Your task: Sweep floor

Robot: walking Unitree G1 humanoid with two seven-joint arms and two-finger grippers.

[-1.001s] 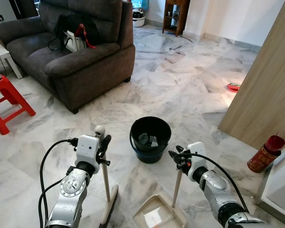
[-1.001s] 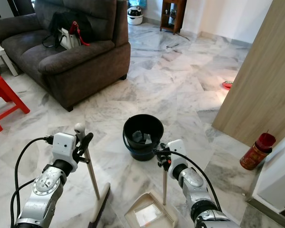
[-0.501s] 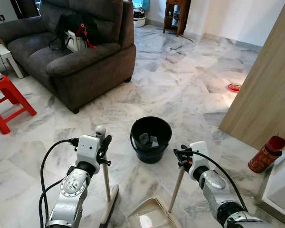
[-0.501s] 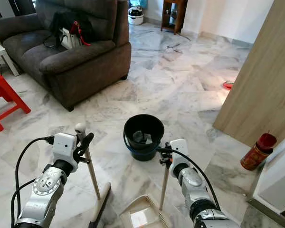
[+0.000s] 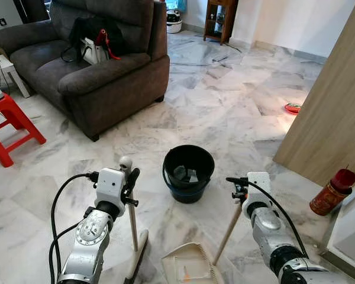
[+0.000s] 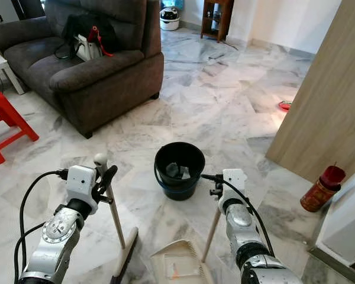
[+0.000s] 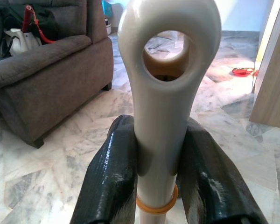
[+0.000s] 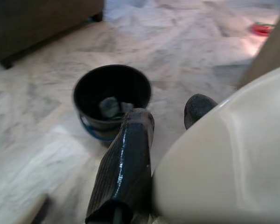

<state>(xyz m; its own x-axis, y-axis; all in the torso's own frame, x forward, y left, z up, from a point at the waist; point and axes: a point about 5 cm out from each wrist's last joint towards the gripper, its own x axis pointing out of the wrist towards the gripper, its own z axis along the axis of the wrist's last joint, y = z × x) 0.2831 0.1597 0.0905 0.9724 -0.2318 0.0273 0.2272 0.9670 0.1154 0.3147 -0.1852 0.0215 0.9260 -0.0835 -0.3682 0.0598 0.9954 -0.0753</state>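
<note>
Right claw [image 5: 238, 189] has tilted dustpan [image 5: 189, 271] handle away from bucket [image 5: 188, 173]

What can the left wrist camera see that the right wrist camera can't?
The left wrist view alone shows the broom handle with its hanging hole, clamped between the left gripper, plus the grey sofa. The right wrist view alone shows the black bucket, with scraps inside, past the right gripper on the dustpan handle. Both show marble floor.

Marble floor [image 5: 225, 94], black bucket [image 5: 188, 173], dustpan [image 5: 186, 269], sofa [image 5: 89, 59], red stool [image 5: 9, 124]
</note>
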